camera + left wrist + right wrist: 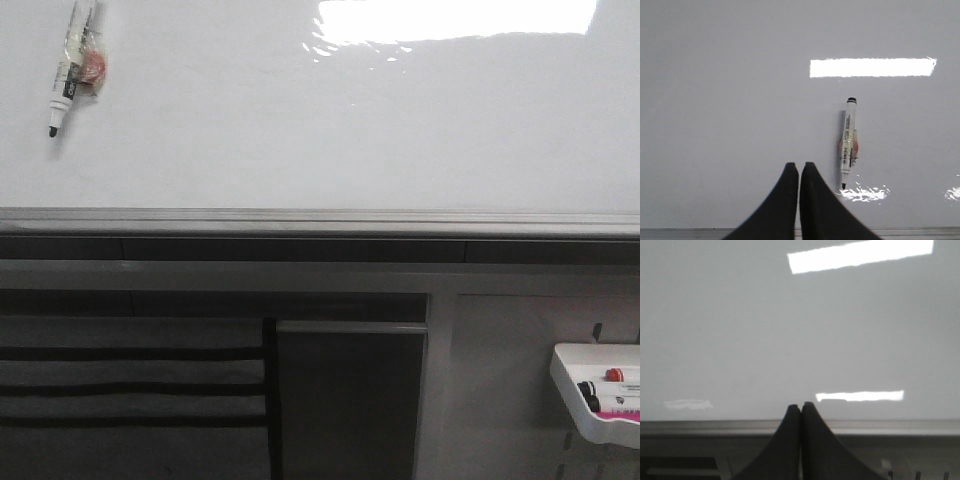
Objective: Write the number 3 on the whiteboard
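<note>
Near right: small white tray (600, 400) with markers, hung below the board. Above it, grey edge rail (320, 221), then the whiteboard (330, 130), glossy, glare at far right. Far left on the board: a marker (70, 66), uncapped, tip down. No drawn figure visible. Left gripper (799, 169) pressed closed, empty, beside the marker. Right gripper (800, 409) closed too, empty, over the rail.

marker (848, 142) label print too small to read, whiteboard (330, 130) unmarked
</note>
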Robot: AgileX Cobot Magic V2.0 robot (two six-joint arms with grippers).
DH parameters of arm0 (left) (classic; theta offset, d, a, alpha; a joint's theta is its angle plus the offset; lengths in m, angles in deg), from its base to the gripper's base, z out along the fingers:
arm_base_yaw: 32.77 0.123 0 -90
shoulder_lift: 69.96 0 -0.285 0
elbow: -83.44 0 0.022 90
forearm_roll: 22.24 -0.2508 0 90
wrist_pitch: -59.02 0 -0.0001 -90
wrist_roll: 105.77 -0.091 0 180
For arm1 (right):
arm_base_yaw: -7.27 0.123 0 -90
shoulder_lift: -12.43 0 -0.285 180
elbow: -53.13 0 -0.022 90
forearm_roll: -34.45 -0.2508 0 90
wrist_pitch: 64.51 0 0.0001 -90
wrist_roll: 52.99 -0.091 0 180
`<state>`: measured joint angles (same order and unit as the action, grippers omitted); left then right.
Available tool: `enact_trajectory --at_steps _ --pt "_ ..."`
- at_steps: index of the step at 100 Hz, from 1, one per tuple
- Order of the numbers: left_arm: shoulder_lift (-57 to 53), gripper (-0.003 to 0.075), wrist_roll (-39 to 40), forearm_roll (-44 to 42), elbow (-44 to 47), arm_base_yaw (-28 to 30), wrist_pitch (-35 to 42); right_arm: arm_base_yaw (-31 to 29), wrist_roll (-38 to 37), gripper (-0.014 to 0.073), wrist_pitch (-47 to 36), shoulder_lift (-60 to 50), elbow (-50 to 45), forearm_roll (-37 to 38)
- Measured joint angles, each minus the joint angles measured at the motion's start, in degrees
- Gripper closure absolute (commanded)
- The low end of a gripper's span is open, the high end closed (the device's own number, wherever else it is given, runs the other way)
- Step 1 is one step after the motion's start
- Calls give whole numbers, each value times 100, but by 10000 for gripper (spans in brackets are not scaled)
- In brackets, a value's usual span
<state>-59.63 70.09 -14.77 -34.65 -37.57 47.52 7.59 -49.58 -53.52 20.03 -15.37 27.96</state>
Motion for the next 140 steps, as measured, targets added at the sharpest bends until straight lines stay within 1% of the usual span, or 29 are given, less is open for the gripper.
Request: enact_trajectory --at_steps 21,35,45,64,69,73,74,75,76,78,79,80,81,83,85,92,94,98,108,122,140 --pt "1139 741 0 -303 -1249 0 -1054 0 27 663 965 862 1292 0" --pt "1799 741 0 -343 -1653 0 -1265 0 41 663 1572 1659 1946 0" --pt "2104 741 0 -343 -1691 0 -1252 0 53 663 1635 2071 2110 0" --pt "2417 740 0 -343 -1691 0 -1333 0 53 662 1650 2462 2121 0" --pt "2482 731 0 -352 -1691 0 -1346 0 53 638 1660 2540 2121 0" --pt "2543 697 -52 -356 -1691 0 -1355 0 53 603 1673 2606 2121 0" --pt "2556 689 -70 -367 -1691 0 -1355 0 53 586 1673 2616 2121 0" --pt "2568 659 -105 -365 -1691 0 -1355 0 53 565 1673 2628 2121 0" --pt "2589 659 -126 -365 -1691 0 -1355 0 53 553 1683 2653 2121 0" --pt "2627 599 -174 -365 -1691 0 -1355 0 53 516 1697 2688 2121 0" --pt "2640 599 -188 -365 -1691 -11 -1355 0 53 489 1697 2701 2121 0" --pt "2665 573 -214 -365 -1691 -26 -1355 0 53 474 1713 2729 2121 0" --pt "2679 573 -216 -365 -1691 -28 -1355 0 53 459 1736 2742 2133 0" --pt "2720 529 -249 -365 -1691 -69 -1355 0 64 416 1776 2785 2133 0" --pt "2764 470 -277 -365 -1691 -113 -1344 0 64 372 1816 2833 2155 0" --pt "2933 351 -344 -365 -1691 -306 -1280 0 64 246 1974 3019 2266 0" --pt "2994 316 -362 -365 -1691 -374 -1247 0 64 221 2001 3079 2317 0" --pt "3110 290 -400 -355 -1691 -493 -1157 0 64 198 2093 3185 2443 -12" --pt "3567 304 -441 -355 -1691 -866 -874 87 216 196 2238 3520 2793 -266" --pt "4404 345 -463 -355 -1777 -1281 -376 334 794 196 2360 3916 3232 -888" --pt "5578 394 -476 -355 -2183 -1374 143 611 1011 196 2410 4136 3338 -1070"
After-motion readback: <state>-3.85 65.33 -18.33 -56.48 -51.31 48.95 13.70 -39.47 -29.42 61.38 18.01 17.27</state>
